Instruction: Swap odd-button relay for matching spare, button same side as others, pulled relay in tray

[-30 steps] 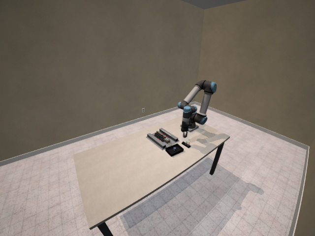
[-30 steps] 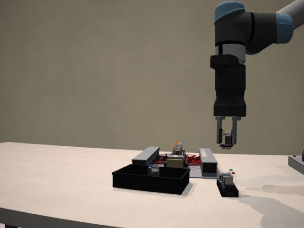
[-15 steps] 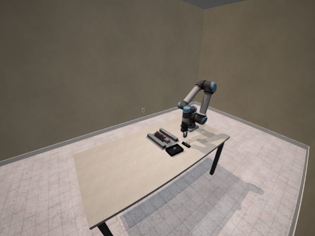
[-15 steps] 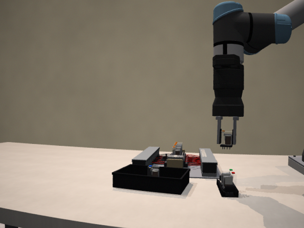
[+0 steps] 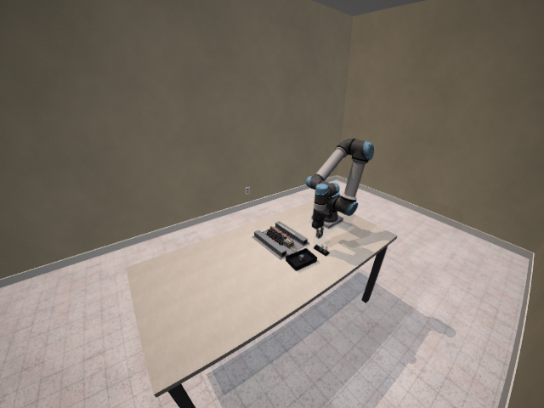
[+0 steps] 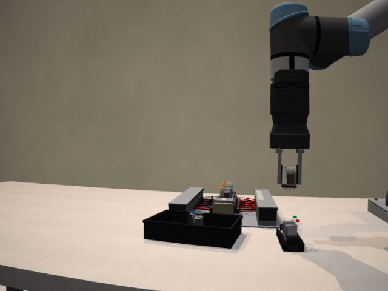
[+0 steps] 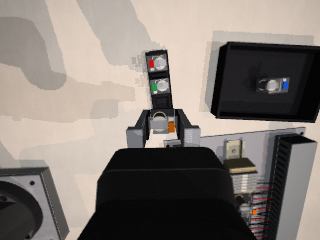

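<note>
Above the pale tabletop, your black two-finger gripper (image 5: 319, 234) (image 6: 289, 180) (image 7: 162, 118) grasps the clear, orange-buttoned relay (image 6: 289, 176) (image 7: 162, 123), blades down; the blue-buttoned relay (image 5: 301, 257) (image 6: 197, 218) (image 7: 273, 85) lies in your black rectangular tray (image 5: 293, 265) (image 6: 191, 235) (image 7: 216, 82); lettering on the grey duct (image 6: 265, 202) is unreadable

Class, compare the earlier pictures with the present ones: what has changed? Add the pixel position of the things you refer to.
The end effector (image 5: 319, 233) (image 6: 289, 180) (image 7: 162, 118) has turned about its upright axis and shifted slightly left in the exterior view, carrying the orange-button spare (image 6: 290, 178) (image 7: 159, 123) clamped between its fingers. Nothing was newly grasped or released. The blue-button relay (image 5: 301, 257) (image 6: 197, 219) (image 7: 272, 85) stayed in the tray (image 5: 307, 263) (image 6: 191, 237) (image 7: 240, 65).
</note>
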